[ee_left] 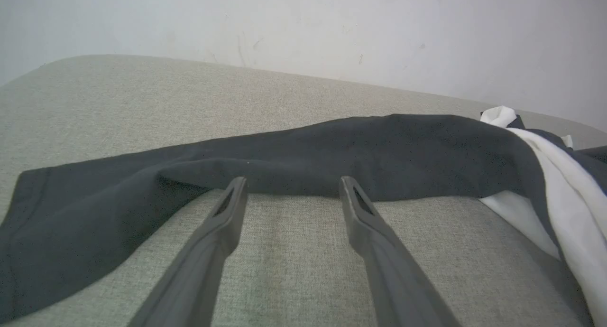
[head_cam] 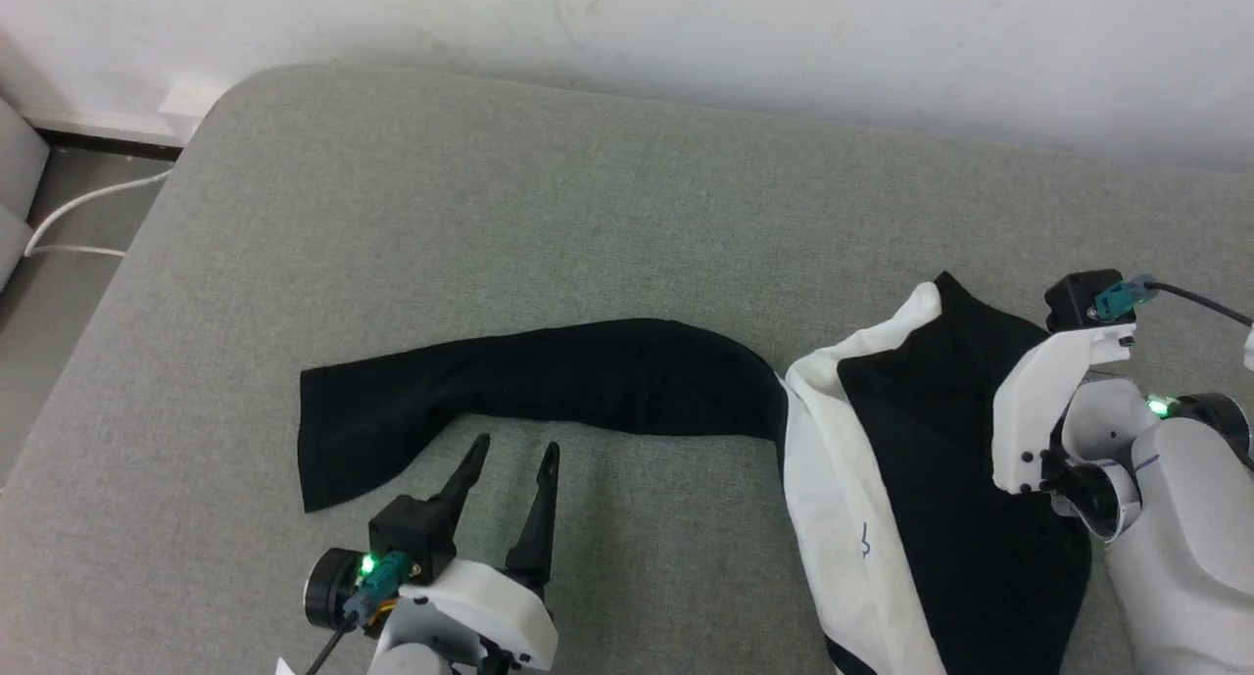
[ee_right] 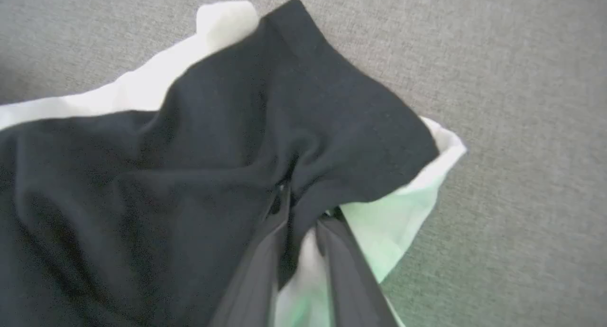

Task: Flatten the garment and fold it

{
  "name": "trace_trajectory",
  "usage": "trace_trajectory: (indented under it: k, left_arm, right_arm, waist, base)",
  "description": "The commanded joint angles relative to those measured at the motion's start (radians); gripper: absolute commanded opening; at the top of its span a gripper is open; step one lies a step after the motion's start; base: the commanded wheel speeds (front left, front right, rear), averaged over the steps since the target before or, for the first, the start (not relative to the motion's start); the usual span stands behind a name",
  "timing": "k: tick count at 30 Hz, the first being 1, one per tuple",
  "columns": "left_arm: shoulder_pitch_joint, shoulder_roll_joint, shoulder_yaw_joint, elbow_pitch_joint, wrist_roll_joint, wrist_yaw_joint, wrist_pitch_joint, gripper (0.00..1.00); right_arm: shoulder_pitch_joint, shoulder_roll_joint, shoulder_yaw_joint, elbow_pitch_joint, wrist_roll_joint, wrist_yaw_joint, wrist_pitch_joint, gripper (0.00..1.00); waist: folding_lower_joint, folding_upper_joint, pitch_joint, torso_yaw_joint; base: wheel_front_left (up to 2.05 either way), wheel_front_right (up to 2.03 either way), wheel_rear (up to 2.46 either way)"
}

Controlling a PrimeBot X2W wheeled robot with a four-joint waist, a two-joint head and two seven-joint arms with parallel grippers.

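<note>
Nearest the robot, the left end effector [head_cam: 516, 447] hung over the grey padded surface [head_cam: 490, 215] just on the near side of the shirt [head_cam: 931, 459]. Its two dark fingers stood wide apart with nothing between them. The tips pointed at the near edge of the shirt's long black sleeve [head_cam: 549, 376], very close to it; whether they touched the cloth could not be told.

At the shirt's bunched right part, the right end effector [ee_right: 306, 208] had its fingers drawn close together on a fold of the black cloth, which puckered where it was pinched. White cloth lay under that black fold and showed past its edge in the right wrist view.

The shirt lay on the padded surface, unfolded and uneven. Its white body [head_cam: 833, 479] ran as a crumpled strip where the long sleeve met the bunched part, with a small dark mark on it. A wide black panel lay over the body to the right, rising to a point at the far edge. From the body the long sleeve stretched away to the left, mostly flat, with its cuff end pointing left.

Beyond the shirt the padded surface ran bare to a pale wall [head_cam: 686, 28]. Off the surface's left edge, far from the shirt, a white cable [head_cam: 88, 200] lay on the floor [head_cam: 59, 313].
</note>
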Motion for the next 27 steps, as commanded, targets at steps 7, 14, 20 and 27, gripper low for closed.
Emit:
trace_trajectory:
  k: [7, 14, 20, 27]
  left_arm:
    - [0.024, 0.002, 0.019, 0.003, 0.008, -0.004, -0.005, 1.00]
    - [0.016, -0.003, 0.028, -0.009, 0.012, -0.006, -0.005, 1.00]
    - [-0.005, -0.008, 0.029, -0.012, 0.020, -0.013, -0.005, 1.00]
    - [-0.008, -0.006, 0.040, -0.001, 0.024, -0.017, -0.005, 1.00]
  right_arm:
    - [-0.005, -0.102, 0.001, -0.100, 0.043, -0.001, -0.128, 0.00]
    - [0.028, -0.242, -0.115, -0.206, 0.015, -0.001, -0.099, 0.00]
    - [0.104, -0.267, -0.220, -0.136, -0.057, -0.001, -0.108, 0.18]
    - [0.136, -0.186, -0.206, -0.073, -0.046, -0.001, -0.205, 1.00]
  waist:
    - [-0.0001, 0.0000, -0.065, -0.093]
    - [-0.0001, 0.0000, -0.060, -0.150]
    - [-0.0001, 0.0000, -0.023, -0.158]
    - [-0.0001, 0.0000, -0.022, -0.178]
  base:
    - [0.00, 0.00, 0.00]
    - [0.00, 0.00, 0.00]
    - [0.00, 0.00, 0.00]
    - [0.00, 0.00, 0.00]
